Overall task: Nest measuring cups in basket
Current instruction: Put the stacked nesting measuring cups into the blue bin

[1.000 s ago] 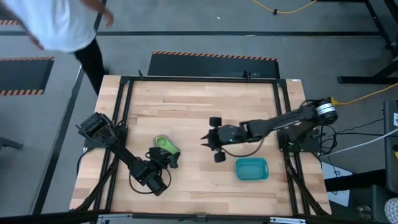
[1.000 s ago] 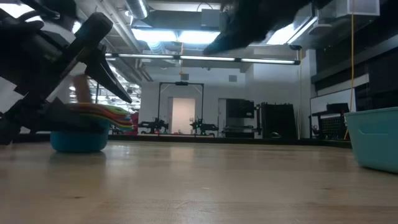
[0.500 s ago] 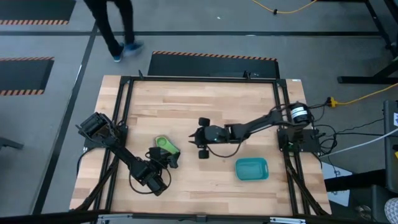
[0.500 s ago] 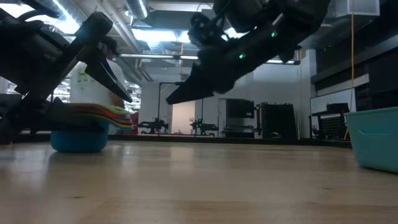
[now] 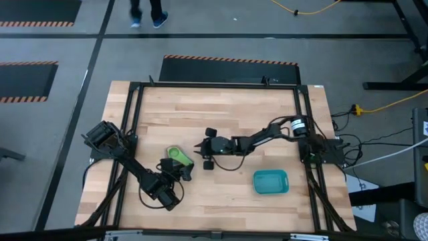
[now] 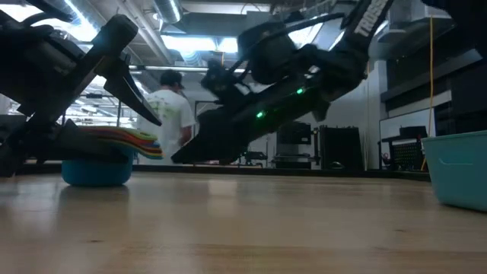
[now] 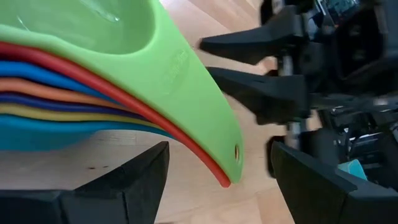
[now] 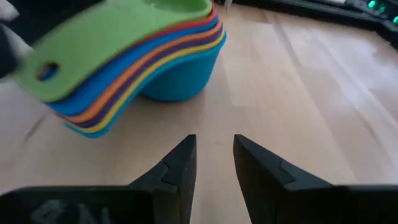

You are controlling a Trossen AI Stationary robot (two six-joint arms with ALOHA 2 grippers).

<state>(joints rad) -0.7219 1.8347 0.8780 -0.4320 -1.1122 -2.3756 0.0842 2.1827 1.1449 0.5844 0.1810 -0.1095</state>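
Resting on the wooden table, the nested stack of coloured plastic measuring cups sits between the spread left gripper and the narrowly parted, empty right gripper; the teal plastic basket lies well apart.

Bench layout as I see it

Stacked measuring cups sit left of the bench's centre; the basket stands well apart toward the right front corner, with my right gripper just beside the cups.

One basket, one person, and seemingly seven nested measuring cups.
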